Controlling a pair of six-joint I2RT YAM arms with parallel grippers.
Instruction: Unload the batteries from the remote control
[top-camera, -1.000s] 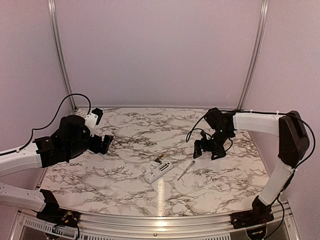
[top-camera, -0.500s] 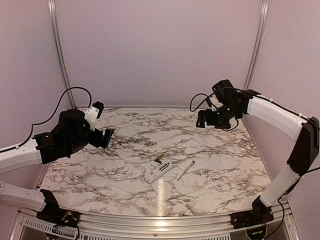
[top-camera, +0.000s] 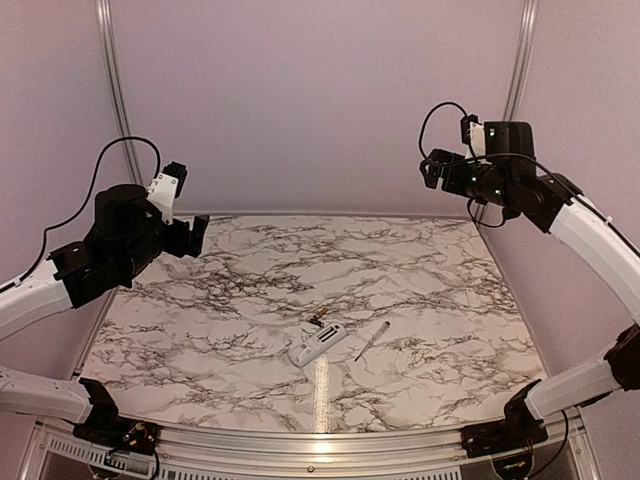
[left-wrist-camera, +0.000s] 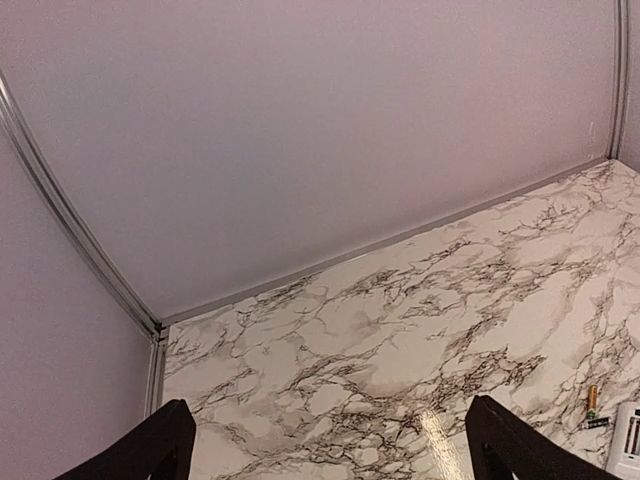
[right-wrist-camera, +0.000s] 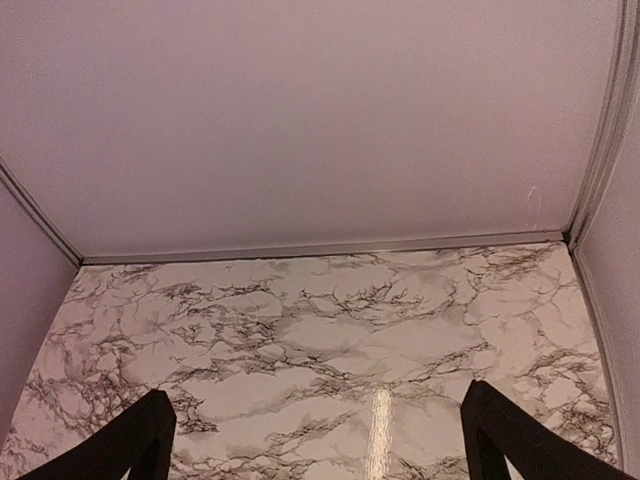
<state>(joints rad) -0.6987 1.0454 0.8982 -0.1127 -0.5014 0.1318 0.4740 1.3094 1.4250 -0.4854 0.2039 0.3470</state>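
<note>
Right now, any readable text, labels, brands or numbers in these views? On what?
No text reads in any view.
remote control: any print is too small to read.
battery: gold and dark bands show, any label is too small to read.
thin pale tool: no marking can be made out.

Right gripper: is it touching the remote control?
Apart. Top external view shows the right gripper high in the air, the remote control lying on the table far from it.
</note>
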